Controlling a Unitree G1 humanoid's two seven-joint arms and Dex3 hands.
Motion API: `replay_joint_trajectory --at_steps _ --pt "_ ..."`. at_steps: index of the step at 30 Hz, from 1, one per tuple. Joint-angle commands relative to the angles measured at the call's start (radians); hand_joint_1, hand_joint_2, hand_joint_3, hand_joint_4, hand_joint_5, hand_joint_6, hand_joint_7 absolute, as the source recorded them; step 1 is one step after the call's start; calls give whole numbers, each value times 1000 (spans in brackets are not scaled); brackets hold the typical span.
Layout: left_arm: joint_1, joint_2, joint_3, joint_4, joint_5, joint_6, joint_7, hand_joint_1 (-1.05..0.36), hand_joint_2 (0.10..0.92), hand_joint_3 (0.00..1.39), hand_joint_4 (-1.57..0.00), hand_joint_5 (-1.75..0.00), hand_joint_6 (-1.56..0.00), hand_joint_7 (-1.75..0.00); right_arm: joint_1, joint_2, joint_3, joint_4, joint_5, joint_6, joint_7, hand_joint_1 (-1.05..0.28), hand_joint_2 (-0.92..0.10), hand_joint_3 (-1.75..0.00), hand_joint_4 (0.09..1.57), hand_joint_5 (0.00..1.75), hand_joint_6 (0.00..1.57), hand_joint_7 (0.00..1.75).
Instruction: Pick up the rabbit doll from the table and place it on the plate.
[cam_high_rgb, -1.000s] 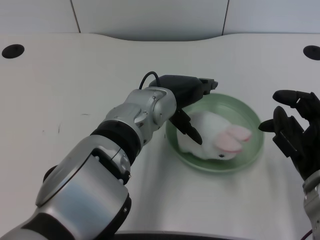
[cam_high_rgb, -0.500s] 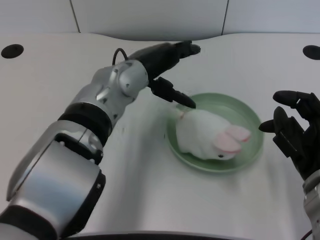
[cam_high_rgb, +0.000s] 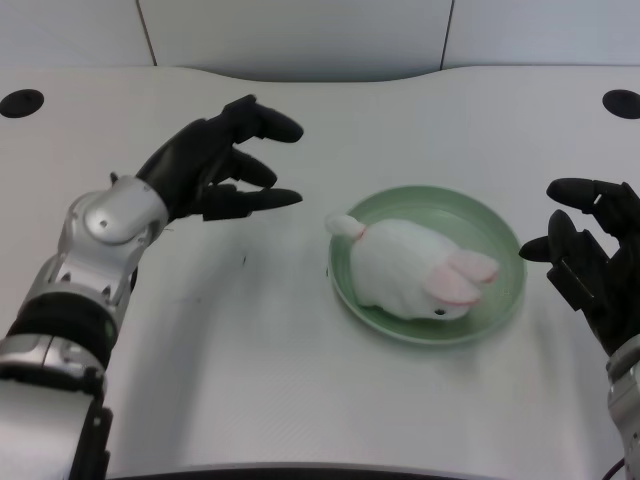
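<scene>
1. The left hand (cam_high_rgb: 215, 160) hovers with its fingers (cam_high_rgb: 262, 200) spread apart, holding nothing.
2. It is left of the green plate (cam_high_rgb: 500, 240), clear of it.
3. The rabbit doll (cam_high_rgb: 410, 272) lies on the plate, on the white tabletop (cam_high_rgb: 300, 380).

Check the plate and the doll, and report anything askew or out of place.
Only a small thing: the rabbit doll lies on its side in the green plate, and its tail end sticks out past the plate's left rim. The plate sits flat on the table. The left hand is apart from both, holding nothing.
</scene>
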Motion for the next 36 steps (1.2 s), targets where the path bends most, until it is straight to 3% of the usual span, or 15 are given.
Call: replay_joint_trajectory --at_steps 1,6,7,10,14,17,18,19,21,29,31,34,36 --pt "80 30 53 -53 -61 21 -19 -736 921 186 -139 -1486 -9 -1198 -3 -12 -6 -10 2 6 -9 -271 -921 -641 359 1695 311 1460" --pt "216 70 120 -197 -162 115 -84 -635 921 205 -240 -1452 -15 -1207 -4 -16 -3 -3 3 -5 -2 -269 -921 -649 365 1695 313 1464" --pt "258 75 146 -244 -199 144 -96 -628 921 211 -442 -1429 -156 -1209 -5 -17 -3 -1 4 -8 0 -267 -921 -651 355 1688 318 1467" --pt "387 78 195 -438 -280 263 -94 -586 921 277 -626 -1435 -306 -1211 -9 -19 -4 5 -5 -7 -8 -266 -921 -646 355 1677 320 1463" --pt "437 77 195 -553 -297 348 -79 -575 921 304 -660 -1446 -339 -1204 -10 -21 -3 6 -6 -8 -11 -265 -921 -641 360 1668 322 1459" --pt "549 74 240 -734 -381 494 -76 -516 921 377 -727 -1524 -420 -1227 -10 -26 1 13 -8 -21 -3 -269 -921 -651 353 1663 313 1454" --pt "618 58 265 -826 -441 577 -67 -509 921 387 -735 -1536 -431 -1229 -10 -27 0 12 -6 -20 -1 -269 -921 -653 351 1663 312 1453" --pt "663 47 281 -890 -482 637 -58 -489 921 479 -790 -1660 -459 -1344 -10 -27 -1 12 -5 -19 0 -269 -921 -650 355 1669 305 1450" --pt "744 41 288 -1000 -521 726 -34 -485 921 536 -828 -1728 -500 -1430 -8 -27 0 -1 -7 -4 -8 -268 -921 -647 366 1677 304 1449" --pt "799 47 284 -1097 -527 810 -1 -483 921 569 -840 -1746 -541 -1458 -3 -25 3 -7 -5 -11 -7 -282 -921 -630 395 1686 323 1455" --pt "818 35 289 -1107 -521 818 24 -464 921 557 -887 -1746 -578 -1460 -8 -33 -1 -5 -4 -4 -6 -280 -921 -630 380 1677 322 1453" --pt "818 24 250 -1111 -470 836 81 -404 921 550 -960 -1746 -743 -1539 -37 -59 -27 29 19 2 16 -278 -921 -636 352 1671 308 1448" --pt "813 24 239 -1106 -461 836 87 -389 921 543 -974 -1746 -796 -1577 -48 -62 -36 39 27 10 17 -278 -921 -620 356 1683 306 1452"
